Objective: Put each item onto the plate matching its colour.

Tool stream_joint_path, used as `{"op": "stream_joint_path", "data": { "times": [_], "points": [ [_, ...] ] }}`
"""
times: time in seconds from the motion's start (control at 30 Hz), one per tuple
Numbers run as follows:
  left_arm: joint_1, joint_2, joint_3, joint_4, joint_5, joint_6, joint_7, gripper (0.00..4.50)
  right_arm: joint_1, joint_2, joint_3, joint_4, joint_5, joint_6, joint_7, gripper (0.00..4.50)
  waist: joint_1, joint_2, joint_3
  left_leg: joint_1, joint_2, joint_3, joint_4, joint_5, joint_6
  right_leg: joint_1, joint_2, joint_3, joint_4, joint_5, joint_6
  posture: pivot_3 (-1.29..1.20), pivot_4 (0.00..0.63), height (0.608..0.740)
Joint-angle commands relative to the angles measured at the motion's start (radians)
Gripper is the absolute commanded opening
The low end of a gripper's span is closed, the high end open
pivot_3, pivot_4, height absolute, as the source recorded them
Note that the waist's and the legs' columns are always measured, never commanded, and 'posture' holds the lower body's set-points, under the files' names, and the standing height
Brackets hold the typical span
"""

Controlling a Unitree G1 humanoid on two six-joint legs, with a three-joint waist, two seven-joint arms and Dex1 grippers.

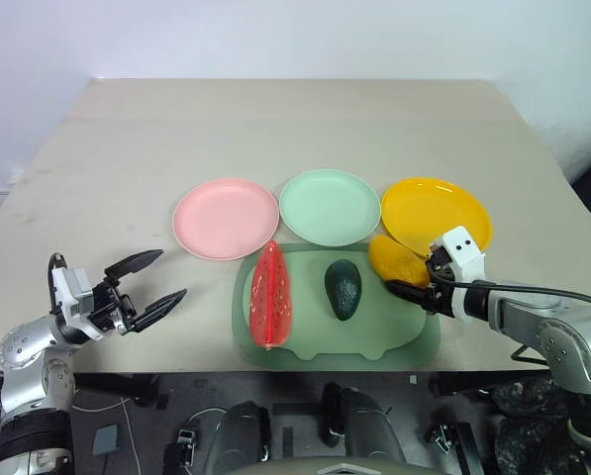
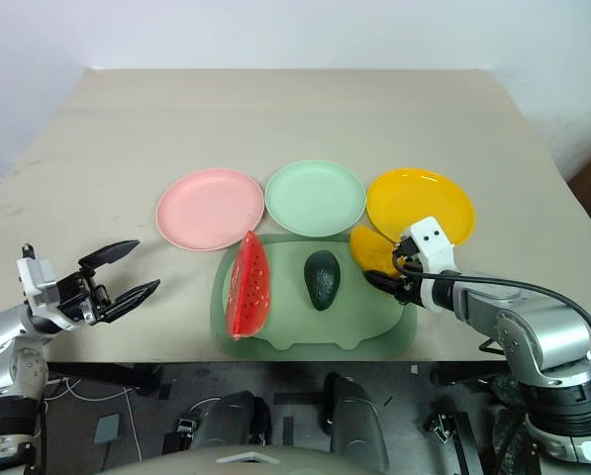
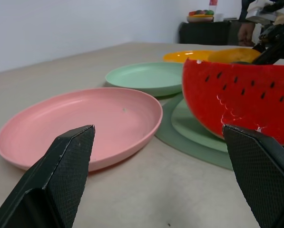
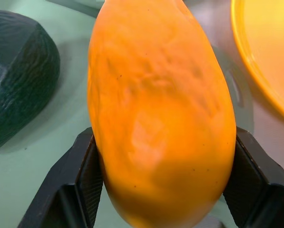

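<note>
Three plates stand in a row: pink (image 1: pixel 225 218), mint green (image 1: pixel 330 207), yellow (image 1: pixel 436 213). In front of them, on a green mat (image 1: pixel 374 336), lie a red watermelon slice (image 1: pixel 271 295) and a dark green avocado (image 1: pixel 344 288). At the mat's right end, just in front of the yellow plate, my right gripper (image 1: pixel 414 290) is shut on the yellow mango (image 1: pixel 394 259), one finger (image 4: pixel 87 166) on each side of it. I cannot tell whether the mango still touches the mat. My left gripper (image 1: pixel 168 275) hovers open near the table's front left, left of the watermelon and apart from it.
The beige table (image 1: pixel 295 129) stretches bare behind the plates. Its front edge runs just below the mat. A white wall stands at the back, and dark furniture (image 3: pixel 208 31) with a bowl on it shows far off in the left wrist view.
</note>
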Motion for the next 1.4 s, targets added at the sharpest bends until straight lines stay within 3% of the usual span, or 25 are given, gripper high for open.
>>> {"op": "stream_joint_path", "data": {
  "times": [0.03,0.2,0.4,0.67,0.73,0.83,0.87,1.4],
  "points": [
    [-0.002,0.001,-0.003,-0.038,-0.002,0.001,0.01,4.5,-0.029,-0.005,-0.061,-0.037,0.041,-0.018,0.04,2.95,0.0,0.0,0.0,0.0,0.0,0.0,0.0,0.0,0.0,0.0,0.0,0.0,0.0,0.0,0.0,0.0,0.15,0.733],
    [-0.006,0.006,-0.004,-0.031,-0.002,0.005,0.011,4.5,-0.134,0.005,-0.183,0.051,0.123,0.022,0.04,2.95,-0.001,0.0,0.0,0.0,0.0,0.0,0.0,0.0,0.0,0.0,0.0,0.0,0.0,0.0,0.0,0.0,0.15,0.733],
    [-0.025,0.005,-0.013,-0.006,0.003,-0.002,0.004,4.5,-0.338,0.014,-0.095,0.363,-0.054,-0.035,-0.055,2.95,-0.005,0.0,0.0,0.0,0.0,0.002,0.0,0.0,0.0,0.0,0.0,-0.001,0.0,0.0,0.0,0.0,0.15,0.733],
    [-0.017,0.003,-0.005,0.022,0.0,-0.028,-0.01,4.5,-0.411,0.014,0.004,0.515,-0.179,-0.122,-0.018,2.95,-0.021,0.001,0.0,-0.001,-0.001,0.002,-0.001,0.0,-0.001,-0.001,0.001,-0.001,0.001,0.002,0.003,0.0,0.15,0.733],
    [-0.01,0.004,-0.002,0.025,-0.001,-0.033,-0.013,4.5,-0.41,0.01,0.01,0.526,-0.193,-0.127,-0.007,3.51,-0.024,0.001,0.0,-0.001,-0.001,0.002,-0.001,0.0,0.0,-0.001,0.0,-0.001,0.001,0.002,0.003,0.0,0.15,0.733],
    [-0.004,0.005,0.001,0.03,-0.002,-0.04,-0.015,4.5,-0.405,0.005,0.01,0.529,-0.207,-0.13,0.014,4.41,-0.025,0.001,0.0,-0.001,0.0,0.002,-0.001,0.0,0.0,-0.001,0.0,-0.001,0.001,0.002,0.003,0.0,0.15,0.733],
    [-0.001,0.006,0.001,0.032,-0.002,-0.042,-0.016,4.5,-0.402,0.002,0.005,0.525,-0.208,-0.125,0.021,4.49,-0.025,0.001,0.0,-0.001,0.0,0.002,-0.001,0.0,0.0,-0.001,0.0,-0.001,0.001,0.002,0.003,0.0,0.15,0.733],
    [-0.033,0.01,-0.011,0.07,0.003,-0.052,-0.029,4.5,-0.147,-0.226,-0.259,0.074,0.069,-0.054,0.368,4.49,-0.021,0.001,0.001,-0.001,0.001,0.0,-0.001,0.0,0.0,-0.001,0.0,-0.001,0.0,0.002,0.003,0.0,0.15,0.733]
  ]
}}
